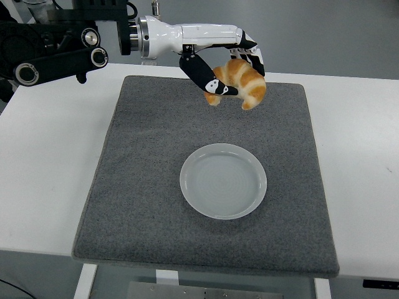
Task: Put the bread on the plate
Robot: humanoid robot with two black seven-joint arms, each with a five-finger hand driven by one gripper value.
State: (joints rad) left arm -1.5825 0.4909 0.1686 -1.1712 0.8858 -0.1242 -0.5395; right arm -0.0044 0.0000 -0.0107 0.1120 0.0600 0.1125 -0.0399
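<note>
A golden croissant hangs in the air over the far part of the grey mat, held in my left hand, whose fingers are shut around it. The white arm reaches in from the upper left. The empty white plate lies on the mat's middle, below and slightly left of the croissant, well apart from it. My right arm is out of sight.
The grey mat covers most of the white table, with bare table strips on the left and right. A grey floor lies beyond the far edge.
</note>
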